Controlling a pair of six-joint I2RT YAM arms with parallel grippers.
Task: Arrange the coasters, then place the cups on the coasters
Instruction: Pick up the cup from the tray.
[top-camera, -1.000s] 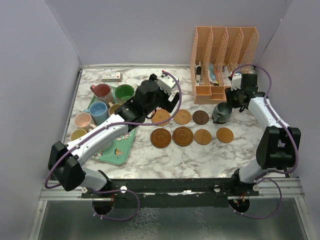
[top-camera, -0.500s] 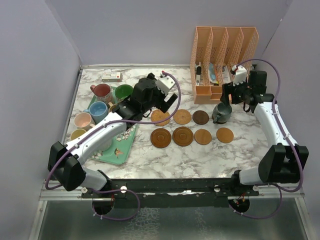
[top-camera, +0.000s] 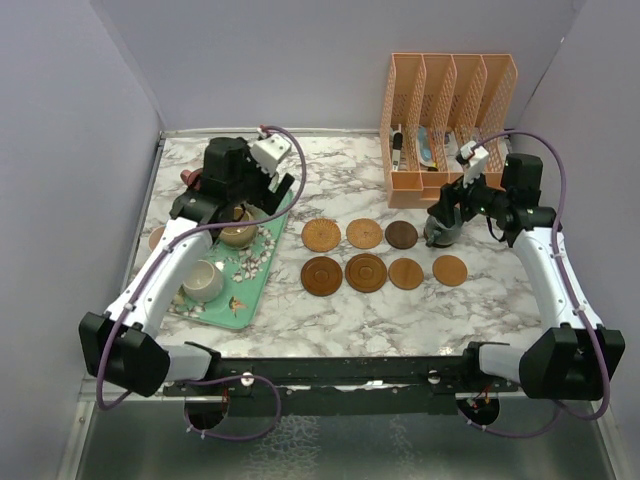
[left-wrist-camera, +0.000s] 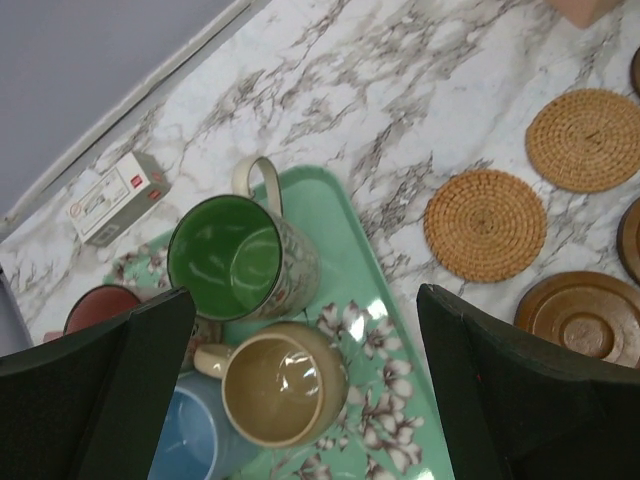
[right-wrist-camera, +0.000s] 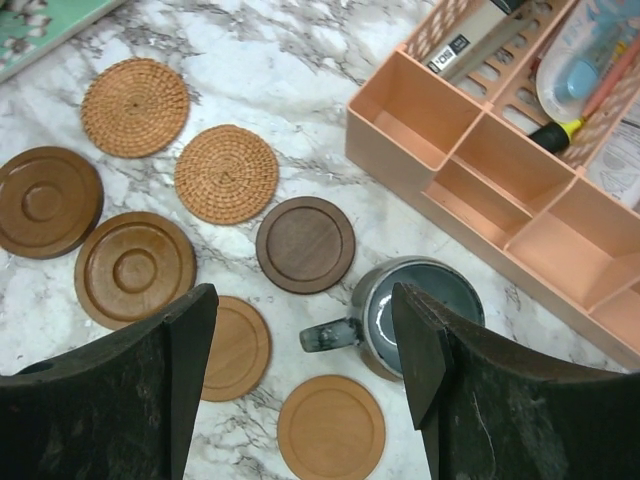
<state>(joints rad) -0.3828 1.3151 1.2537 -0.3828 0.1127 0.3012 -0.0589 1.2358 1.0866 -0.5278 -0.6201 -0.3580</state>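
Our left jaws gape to the right of the tan cup (left-wrist-camera: 285, 385), crowded by the green cup (left-wrist-camera: 225, 260) and blue cup (left-wrist-camera: 195, 440); closing on it could knock those neighbours. Our right jaws stand apart, empty.

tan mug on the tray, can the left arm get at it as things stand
Probably yes: the left arm holds its jaws open to the right of the tan mug, nothing between. The green mug and blue mug crowd it, so room is tight.
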